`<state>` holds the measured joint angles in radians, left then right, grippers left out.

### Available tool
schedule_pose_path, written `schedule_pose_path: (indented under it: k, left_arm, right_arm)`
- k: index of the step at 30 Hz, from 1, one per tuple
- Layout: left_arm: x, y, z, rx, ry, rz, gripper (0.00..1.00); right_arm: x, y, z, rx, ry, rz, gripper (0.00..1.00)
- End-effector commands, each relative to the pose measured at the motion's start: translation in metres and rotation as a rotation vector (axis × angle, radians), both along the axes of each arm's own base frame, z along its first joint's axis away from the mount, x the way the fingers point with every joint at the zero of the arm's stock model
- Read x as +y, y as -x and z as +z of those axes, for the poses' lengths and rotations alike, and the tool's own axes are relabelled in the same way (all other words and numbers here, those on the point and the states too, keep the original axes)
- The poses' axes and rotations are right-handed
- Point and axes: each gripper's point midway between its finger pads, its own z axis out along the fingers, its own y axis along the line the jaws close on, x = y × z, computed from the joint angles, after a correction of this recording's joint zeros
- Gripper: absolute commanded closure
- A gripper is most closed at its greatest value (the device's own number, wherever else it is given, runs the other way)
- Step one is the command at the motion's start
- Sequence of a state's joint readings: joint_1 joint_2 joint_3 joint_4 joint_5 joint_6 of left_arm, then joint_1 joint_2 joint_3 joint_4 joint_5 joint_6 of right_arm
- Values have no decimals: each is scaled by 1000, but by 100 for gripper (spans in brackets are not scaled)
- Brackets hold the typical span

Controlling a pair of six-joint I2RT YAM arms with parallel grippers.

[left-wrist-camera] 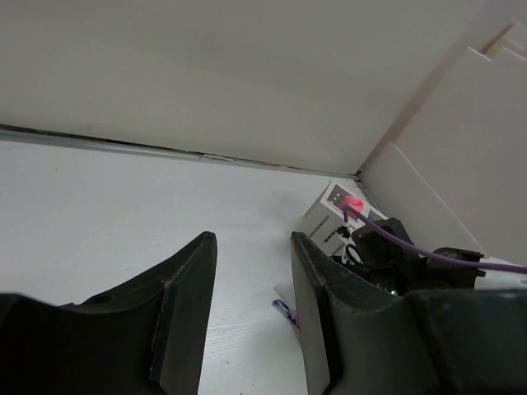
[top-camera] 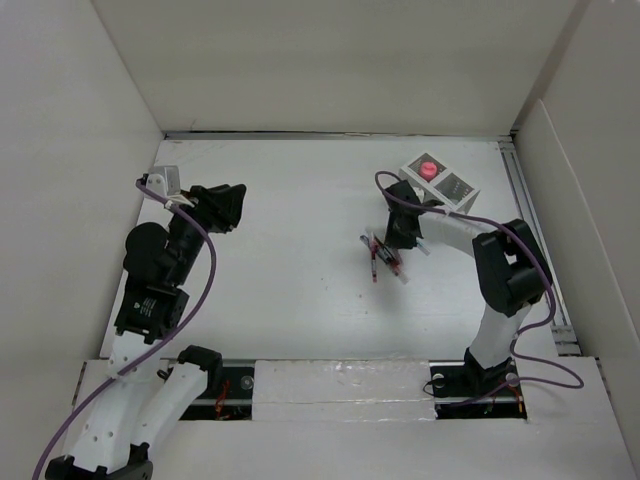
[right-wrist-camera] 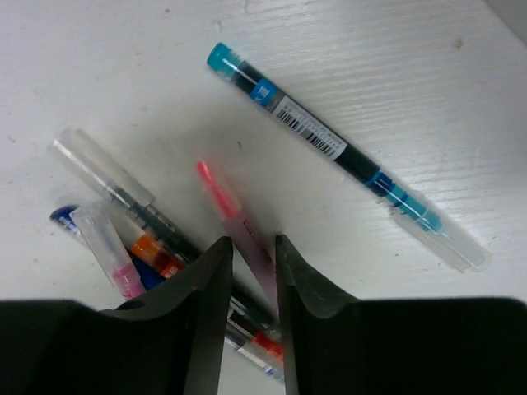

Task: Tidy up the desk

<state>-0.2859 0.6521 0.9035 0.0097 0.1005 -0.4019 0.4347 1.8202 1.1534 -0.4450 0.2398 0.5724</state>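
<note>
The desk (top-camera: 290,280) is a white tabletop with white walls. A small pile of pens (top-camera: 383,258) lies right of its middle. My right gripper (top-camera: 402,238) is down over the pile. In the right wrist view its jaws (right-wrist-camera: 254,243) stand narrow around a pink pen (right-wrist-camera: 224,204) that runs slantwise between them, not yet gripped. A teal pen (right-wrist-camera: 329,146) lies apart on the desk, and several other pens (right-wrist-camera: 136,206) lie to the left. My left gripper (top-camera: 236,205) is open and empty, raised at the far left (left-wrist-camera: 251,243).
A white slotted organizer box (top-camera: 442,184) with a pink thing (top-camera: 429,167) in it stands behind the right gripper; it also shows in the left wrist view (left-wrist-camera: 329,216). A metal rail (top-camera: 530,220) runs along the right edge.
</note>
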Motion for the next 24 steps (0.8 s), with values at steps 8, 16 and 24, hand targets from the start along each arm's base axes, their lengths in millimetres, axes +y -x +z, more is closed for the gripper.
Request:
schedule_pose_path:
  k: [8,16,24]
  left_arm:
    - [1,-3,6,-27,2,8,63]
    - [-1,-5,3,-18,0,1,63]
    - [-1,-5,2,-14,0,-3,63]
  right_arm:
    - [30,3,8,-11,-91,53,63]
    - [33,-7,6,-66,-138,26,58]
    - [27,-13,3,-94,-90,-1,59]
